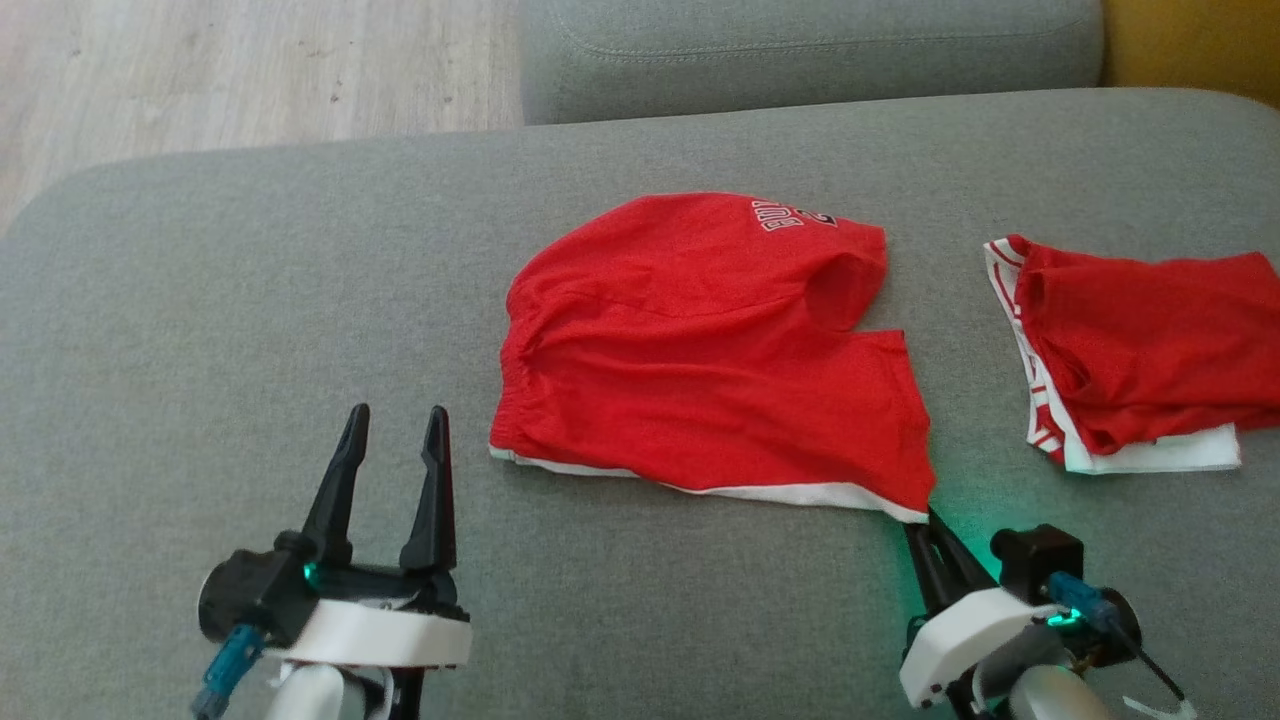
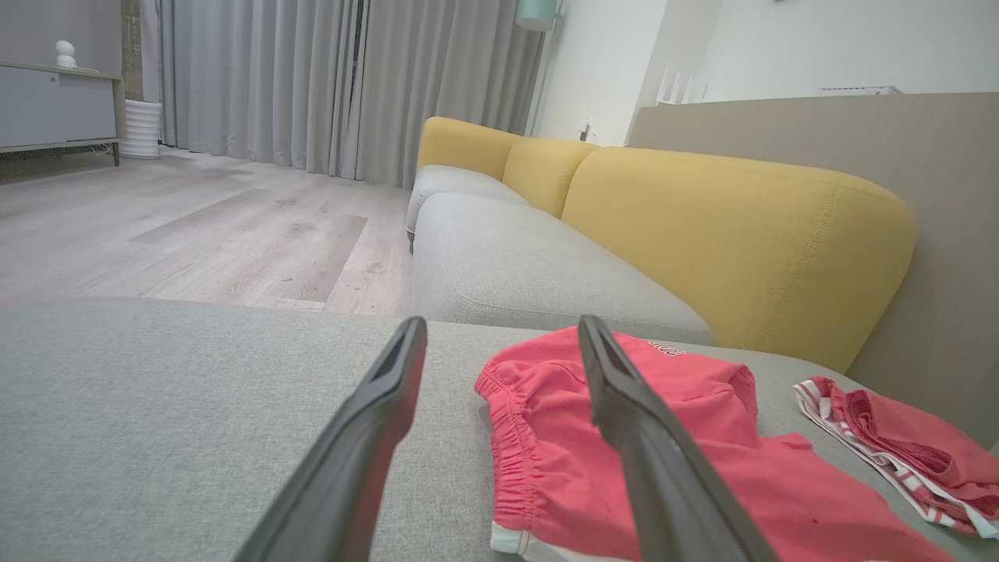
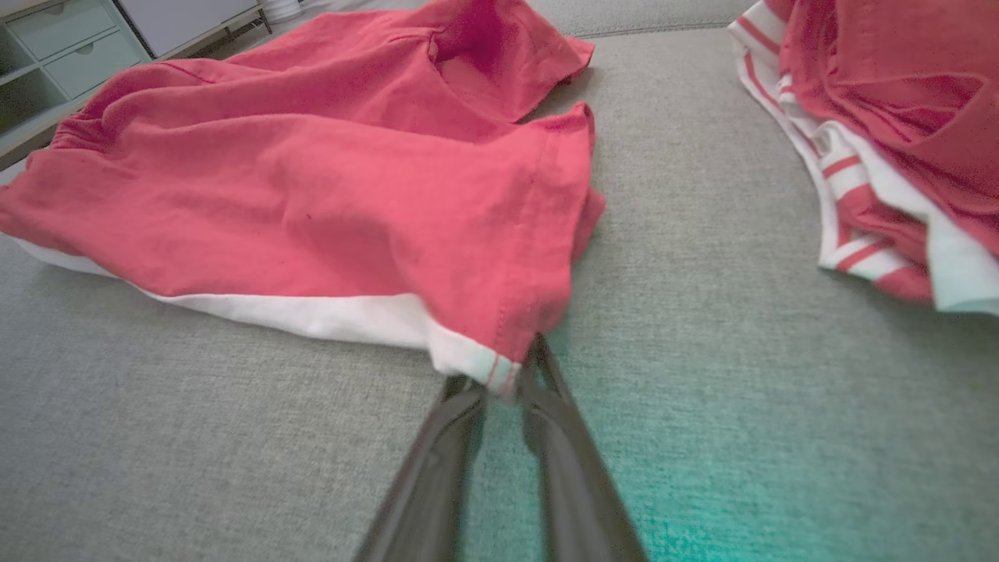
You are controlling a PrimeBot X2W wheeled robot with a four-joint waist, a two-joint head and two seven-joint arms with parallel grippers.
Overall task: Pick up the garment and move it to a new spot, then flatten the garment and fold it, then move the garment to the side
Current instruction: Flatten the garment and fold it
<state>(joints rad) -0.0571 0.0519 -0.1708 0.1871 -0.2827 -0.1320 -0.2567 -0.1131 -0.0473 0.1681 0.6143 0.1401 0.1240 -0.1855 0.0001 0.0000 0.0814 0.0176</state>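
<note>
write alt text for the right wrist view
The right gripper pinches the white-edged corner of red shorts lying on a grey sofa cushion. A second red and white garment lies apart at the upper right.

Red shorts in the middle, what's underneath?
Under the red shorts: grey cushion, and a white strip along the near edge, its corner pinched by the right pincer. Anything else is covered.

The left hand (image 1: 397, 412) has two long black fingers (image 1: 335, 490), flat and tapering to points, set in a black housing (image 1: 255, 590) with a small green light. A white moulded collar (image 1: 375, 635) wraps the wrist, above a pale forearm (image 1: 305, 698). A blue plug (image 1: 228, 668) sits at the side (the right hand (image 1: 928, 520) has one too, with a thin black cable (image 1: 1150, 665)).
</note>
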